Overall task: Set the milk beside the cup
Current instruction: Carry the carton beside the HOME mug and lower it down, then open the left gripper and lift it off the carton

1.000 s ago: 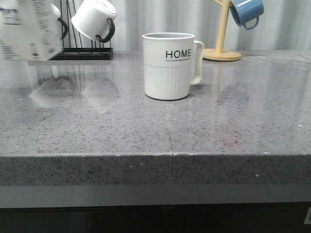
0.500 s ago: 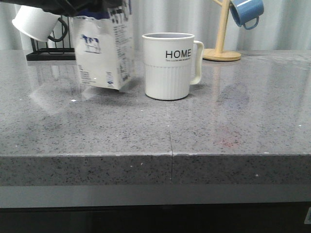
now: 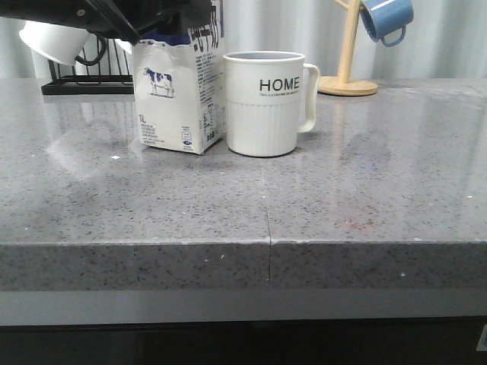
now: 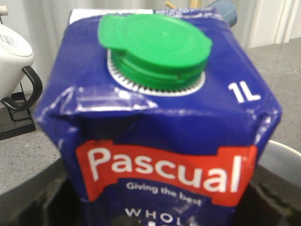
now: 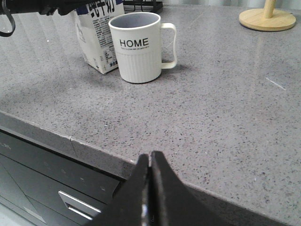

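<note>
On the bench (image 3: 228,205): milk (image 3: 179,99) upright beside cup (image 3: 265,103), my left gripper (image 3: 133,17) clamping its top from the side; right gripper (image 5: 150,188) closed, empty.

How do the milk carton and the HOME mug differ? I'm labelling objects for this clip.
The milk carton is a boxy pack with a dark blue top and green cap; the HOME mug is round, cream-white, ribbed below, with a handle. The left gripper grips the carton; the mug stands free. Both stand upright on the counter.

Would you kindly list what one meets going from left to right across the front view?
Hanging white mug → milk carton → HOME cup → wooden stand → blue mug.
</note>
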Controlling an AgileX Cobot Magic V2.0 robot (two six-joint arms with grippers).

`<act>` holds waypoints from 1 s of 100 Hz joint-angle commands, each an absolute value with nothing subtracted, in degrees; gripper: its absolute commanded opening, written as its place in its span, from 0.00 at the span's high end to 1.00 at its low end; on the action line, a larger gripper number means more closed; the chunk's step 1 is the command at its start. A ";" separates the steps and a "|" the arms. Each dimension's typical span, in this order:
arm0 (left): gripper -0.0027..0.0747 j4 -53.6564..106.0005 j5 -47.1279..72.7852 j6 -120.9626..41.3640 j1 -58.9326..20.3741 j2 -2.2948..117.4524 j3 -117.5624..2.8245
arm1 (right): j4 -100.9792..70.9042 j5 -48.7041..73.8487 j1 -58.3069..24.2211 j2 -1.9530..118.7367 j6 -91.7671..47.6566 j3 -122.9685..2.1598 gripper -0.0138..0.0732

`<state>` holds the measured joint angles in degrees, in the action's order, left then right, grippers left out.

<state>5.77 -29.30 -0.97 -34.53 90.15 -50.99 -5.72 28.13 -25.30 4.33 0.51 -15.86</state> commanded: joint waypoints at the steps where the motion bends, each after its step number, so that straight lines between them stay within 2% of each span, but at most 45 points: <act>1: 0.41 6.23 -34.01 -0.48 -35.01 88.10 -52.52 | -5.17 24.21 -25.32 5.09 0.00 -17.13 0.88; 9: 0.20 9.90 -34.01 -0.48 -35.01 88.10 -52.52 | -5.17 24.21 -25.32 5.09 0.00 -17.13 0.88; 15: 0.11 13.06 -34.01 -0.48 -35.01 88.10 -52.52 | -5.17 24.21 -25.32 5.09 0.00 -17.13 0.88; 19: 0.09 13.32 -33.91 -0.61 -35.01 88.10 -52.52 | -5.17 24.21 -25.32 5.09 0.00 -17.13 0.88; 42: 0.10 13.32 -32.68 -0.98 -36.24 86.99 -52.52 | -5.17 24.21 -25.32 5.09 0.00 -17.13 0.88; 56: 0.10 13.32 -27.09 -2.26 -36.33 85.05 -52.20 | -5.17 24.21 -25.32 5.09 0.00 -17.13 0.88; 83: 0.10 13.32 -25.82 -2.48 -36.33 75.90 -45.55 | -5.17 24.21 -25.32 5.09 0.00 -17.13 0.88; 92: 0.19 13.32 -25.42 -2.48 -36.33 71.98 -43.38 | -5.17 24.21 -25.32 5.09 0.00 -17.13 0.88; 97: 0.30 13.32 -24.46 -3.56 -36.10 69.80 -42.16 | -5.17 24.21 -25.32 5.09 0.00 -17.13 0.88; 100: 0.39 13.32 -23.58 -4.84 -36.08 68.48 -41.64 | -5.17 24.21 -25.32 5.09 0.00 -17.13 0.88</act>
<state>13.17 -21.13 -2.87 -35.90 73.56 -41.63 -5.72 28.13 -25.30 4.33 0.51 -15.86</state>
